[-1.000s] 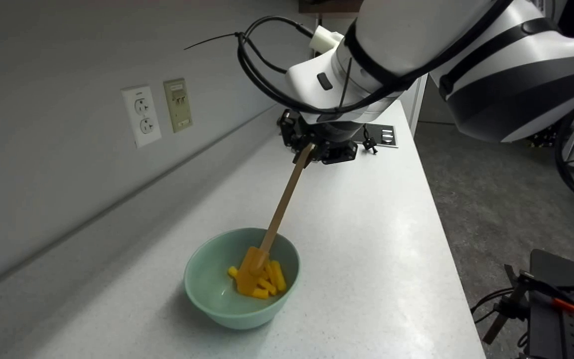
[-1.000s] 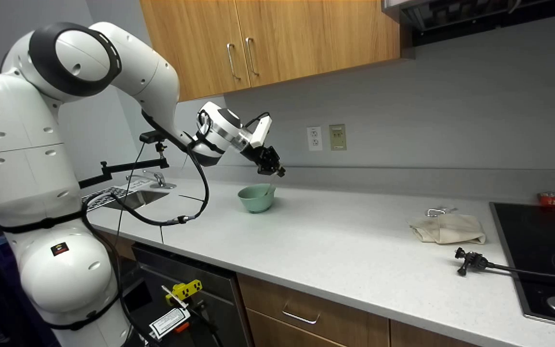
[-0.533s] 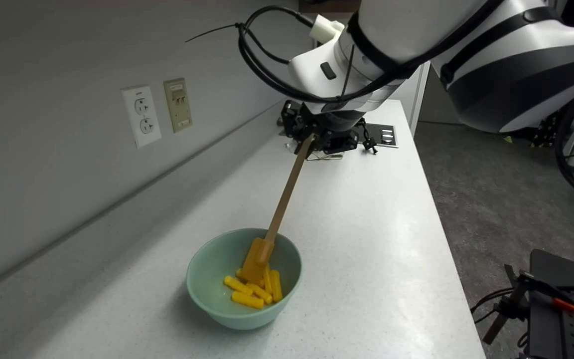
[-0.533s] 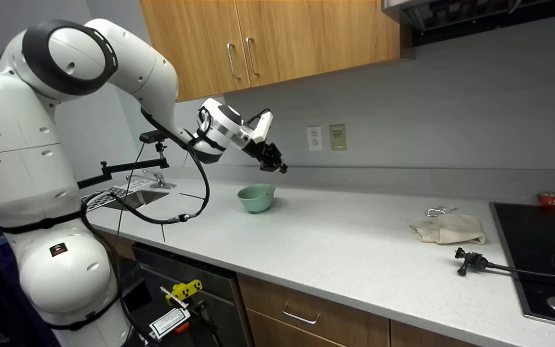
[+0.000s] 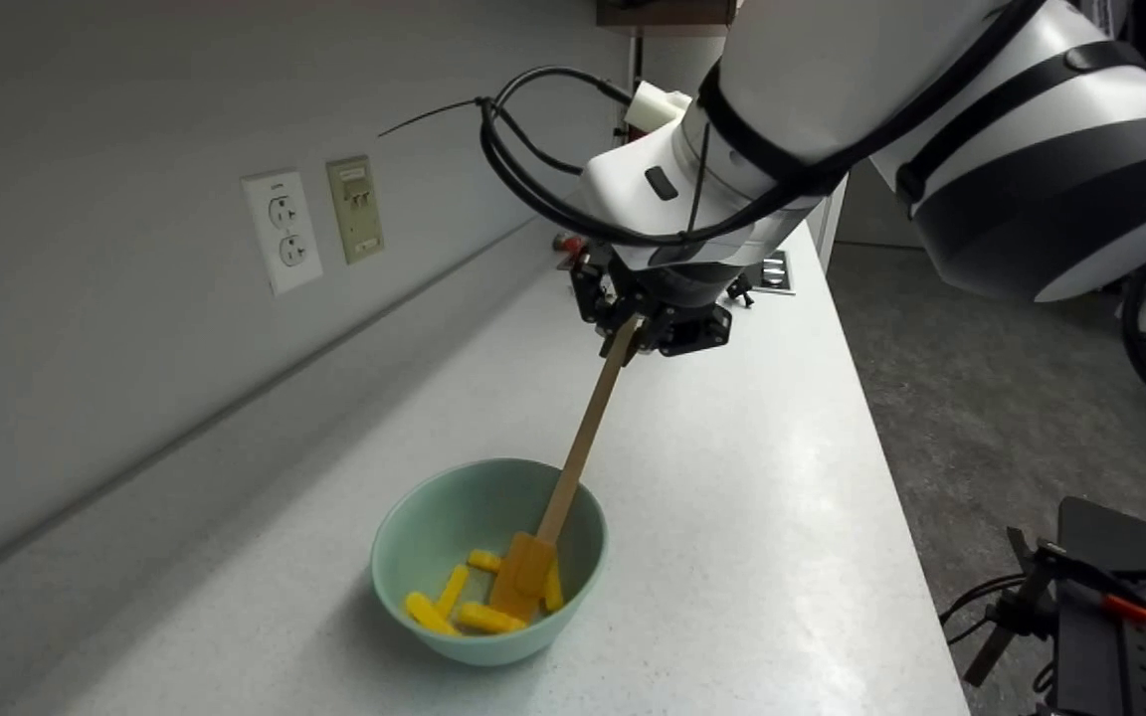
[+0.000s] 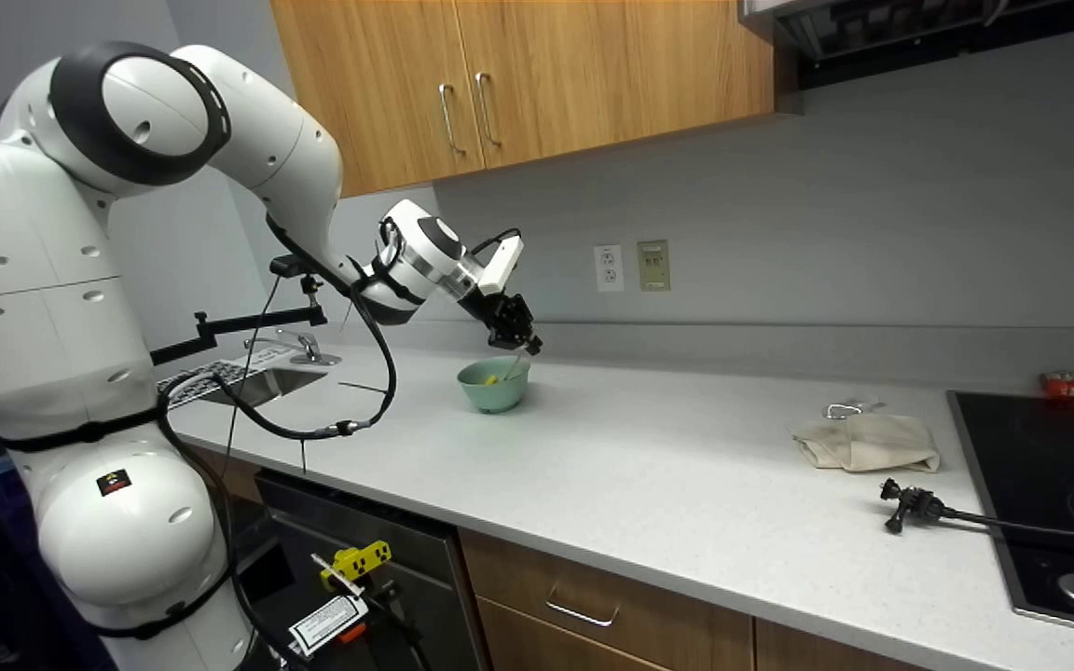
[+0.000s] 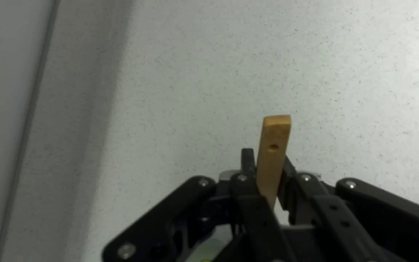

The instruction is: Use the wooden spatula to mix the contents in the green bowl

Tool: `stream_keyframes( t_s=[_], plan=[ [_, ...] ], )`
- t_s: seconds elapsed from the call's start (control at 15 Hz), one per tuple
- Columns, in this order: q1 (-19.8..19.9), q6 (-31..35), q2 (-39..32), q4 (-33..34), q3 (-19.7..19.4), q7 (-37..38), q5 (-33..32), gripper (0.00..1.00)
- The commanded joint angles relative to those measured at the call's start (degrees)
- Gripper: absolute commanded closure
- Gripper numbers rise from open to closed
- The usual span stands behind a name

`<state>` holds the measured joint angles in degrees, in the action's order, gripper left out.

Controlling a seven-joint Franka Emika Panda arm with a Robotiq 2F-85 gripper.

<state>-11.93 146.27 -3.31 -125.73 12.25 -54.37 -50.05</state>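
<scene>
Wrist view alone shows the hole (image 7: 273, 147) in the wooden spatula (image 7: 271, 163)

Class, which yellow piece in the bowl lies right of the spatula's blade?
In an exterior view, the yellow piece between the blade and the bowl's right wall; the other visible pieces lie farther left.

Wooden cabinets (image 6: 537, 84) hang above a white, speckled counter (image 6: 667, 466).

This is a kitchen, as shown in an exterior view by its sink (image 6: 278, 383), tap (image 6: 309, 350), counter (image 6: 686, 466), cooktop (image 6: 1050, 457), hood (image 6: 873, 37) and cabinets (image 6: 593, 75).
</scene>
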Motion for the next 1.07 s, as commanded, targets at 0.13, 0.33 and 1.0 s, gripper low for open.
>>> stream_keyframes(
  t_s=[0.13, 0.33, 1.0],
  plan=[
    [-0.8, -1.3, 0.3, -0.4, 1.9, -4.0, 11.7, 0.96],
    [-0.9, -3.1, 1.0, 0.1, 2.4, -8.1, 16.5, 0.96],
    [-0.8, -9.5, 1.7, 5.3, 1.4, -11.0, 18.0, 0.96]
  ],
)
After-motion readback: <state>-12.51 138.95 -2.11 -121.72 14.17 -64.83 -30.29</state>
